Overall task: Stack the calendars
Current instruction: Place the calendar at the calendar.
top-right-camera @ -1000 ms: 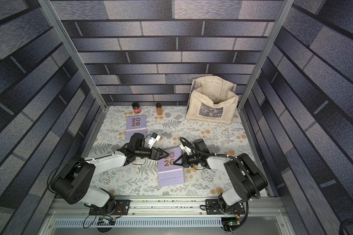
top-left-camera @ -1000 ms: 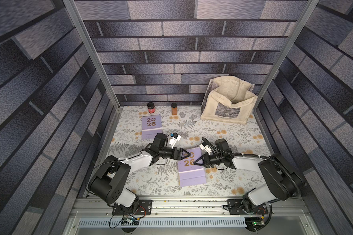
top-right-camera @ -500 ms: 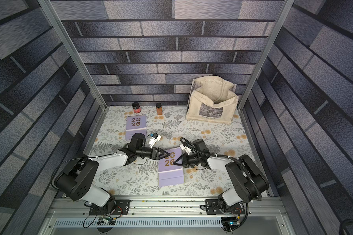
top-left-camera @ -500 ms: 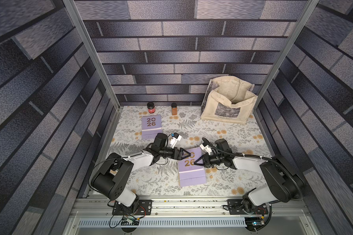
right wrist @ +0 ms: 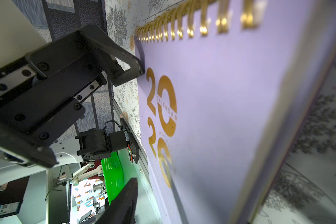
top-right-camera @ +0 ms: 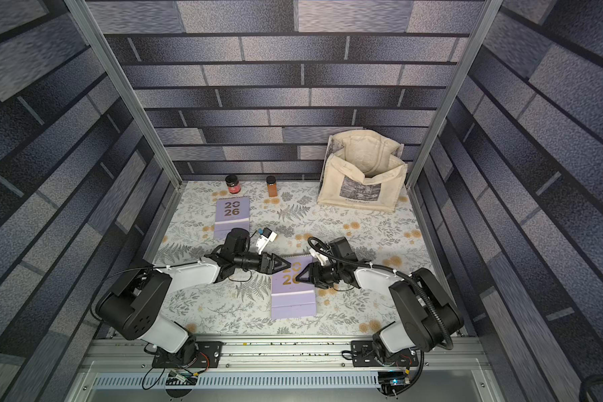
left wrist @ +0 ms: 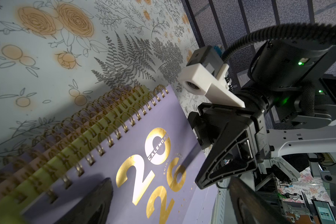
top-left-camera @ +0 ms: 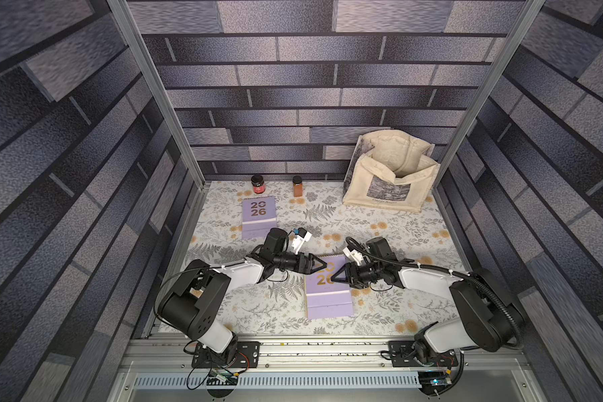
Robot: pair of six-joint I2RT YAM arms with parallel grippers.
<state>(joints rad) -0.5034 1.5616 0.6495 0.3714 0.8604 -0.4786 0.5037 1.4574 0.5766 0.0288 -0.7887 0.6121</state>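
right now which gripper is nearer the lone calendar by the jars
Left. The left gripper is at the stack's edge on the lone calendar's side; the right gripper is beyond it.

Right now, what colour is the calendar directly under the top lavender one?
The second calendar is yellow-green; left wrist view.

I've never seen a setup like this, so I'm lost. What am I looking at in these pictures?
Two robot arms sit at a floral table, each ending in a gripper. Two pictures look down from overhead; two close-ups come from cameras on the wrists. Between the left gripper and right gripper lies a stack of calendars, lavender on top. Another calendar lies apart at the back near two jars; a tote bag stands there too. The left gripper is open; nothing looks lifted.
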